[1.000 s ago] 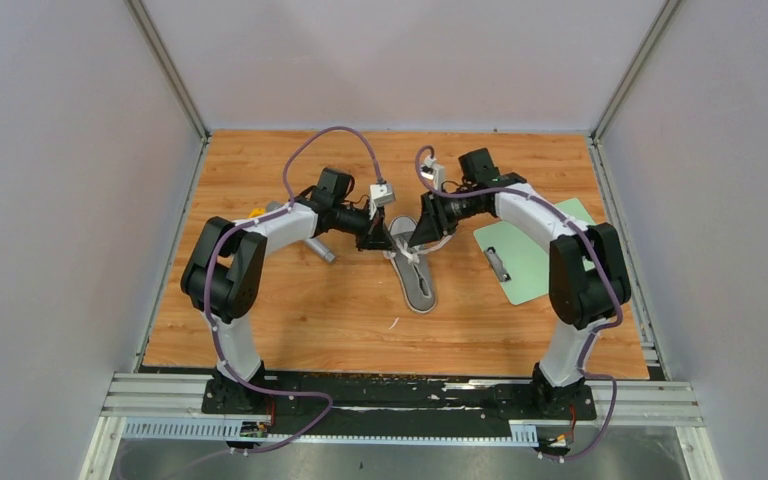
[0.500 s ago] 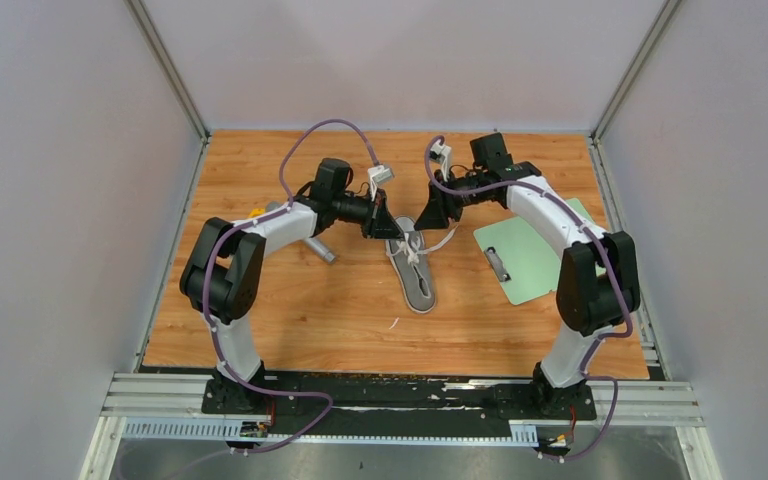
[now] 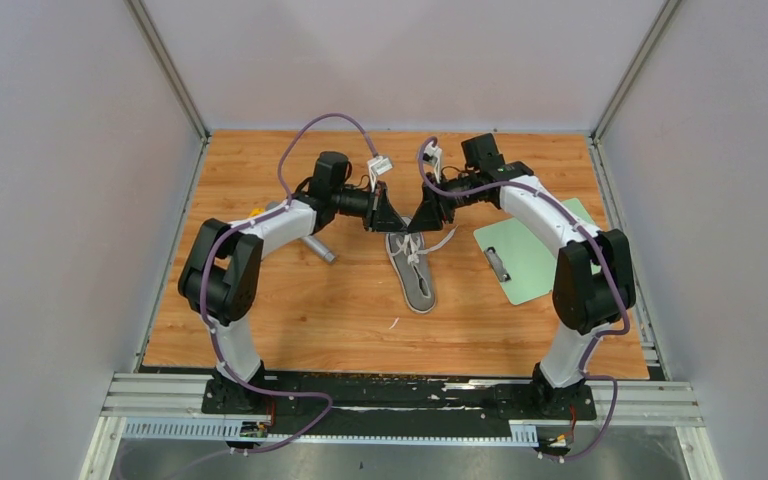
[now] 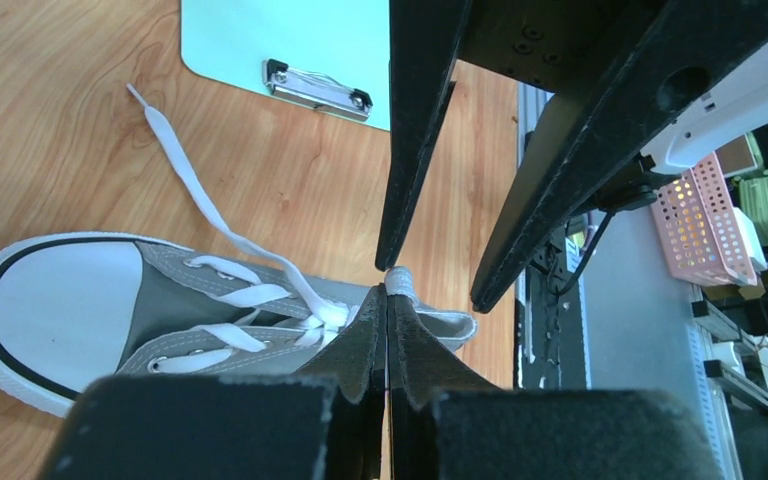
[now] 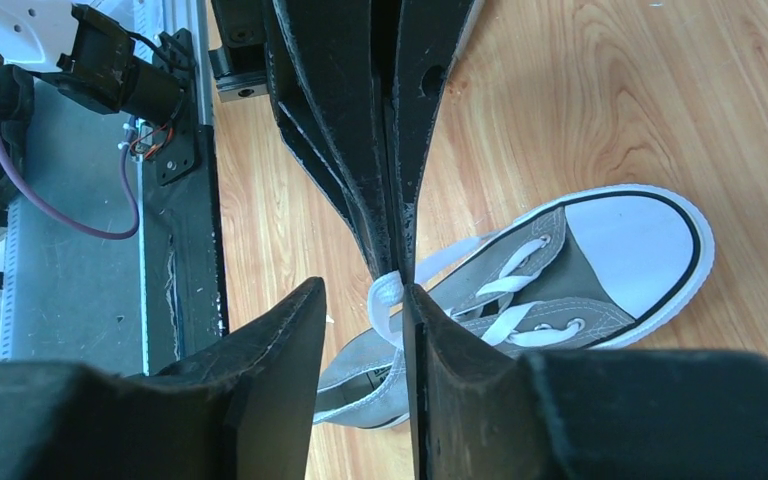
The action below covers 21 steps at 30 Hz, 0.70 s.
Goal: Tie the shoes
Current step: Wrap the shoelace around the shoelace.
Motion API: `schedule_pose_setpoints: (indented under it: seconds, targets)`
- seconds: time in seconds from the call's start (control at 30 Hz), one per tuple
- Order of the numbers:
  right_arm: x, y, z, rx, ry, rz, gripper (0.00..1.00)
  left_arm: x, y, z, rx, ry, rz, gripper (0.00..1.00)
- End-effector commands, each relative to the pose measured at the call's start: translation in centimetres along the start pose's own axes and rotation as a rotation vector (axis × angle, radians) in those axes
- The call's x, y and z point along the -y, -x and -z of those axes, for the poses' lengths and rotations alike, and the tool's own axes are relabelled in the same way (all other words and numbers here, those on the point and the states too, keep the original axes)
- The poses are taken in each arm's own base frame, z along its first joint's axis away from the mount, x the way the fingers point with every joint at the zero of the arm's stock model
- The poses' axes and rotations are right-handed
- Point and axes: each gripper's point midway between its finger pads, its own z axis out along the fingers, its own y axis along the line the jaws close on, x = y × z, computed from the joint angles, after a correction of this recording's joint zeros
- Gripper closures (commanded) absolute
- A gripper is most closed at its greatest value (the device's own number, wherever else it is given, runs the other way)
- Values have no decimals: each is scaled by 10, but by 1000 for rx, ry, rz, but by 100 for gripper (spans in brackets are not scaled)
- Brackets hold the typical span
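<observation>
The wooden surface carries a pale green clipboard off to my right. The grey canvas sneaker lies near the middle, just left of the clipboard and not touching it. Its long axis runs away from my bases, with the white toe cap at the far end and the heel opening toward me, the near end angled slightly right. Both my arms reach in over the laced part of the sneaker, so their tips meet above it. My left hand is pressed together, pinching a small bight of the white lace and holding it up off the tongue. My right hand is about a quarter spread. It comes at the lace from the opposite side, one finger on each side of that raised bight. The lace lies close against one finger, but the hand has not clamped on it. Neither arm is nearer, since the two tips all but touch. The bight sits straight between my right fingers, so I judge the next move to be the right hand's: shut on it and draw it sideways across the sneaker, at right angles to its length. A free lace end trails over the wood toward the clipboard.
</observation>
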Motion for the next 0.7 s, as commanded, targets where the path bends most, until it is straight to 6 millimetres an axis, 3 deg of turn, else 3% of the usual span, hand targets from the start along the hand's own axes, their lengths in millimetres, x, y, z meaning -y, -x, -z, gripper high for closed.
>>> schedule_pose_setpoints:
  seconds: [0.0,0.2,0.37,0.43,0.6,0.67]
  targets:
    - [-8,4,-6,17,55,31,67,30,28,5,40,-60,-96,100]
    - [-6,-3,-12,3,59,25,70,31,25,6,34,-74,-100,100]
    - [-4,-2,-16,8,68,6,96,29,19,5,22,-81,-91,100]
    - [-2,-1,-17,8,65,0,100,25,14,4,9,-75,-97,93]
    - [2,-2,-17,7,48,-17,100,11,-1,7,-28,4,-122,59]
    - [4,-3,-18,4,36,-51,100,7,-1,8,-9,36,-140,56]
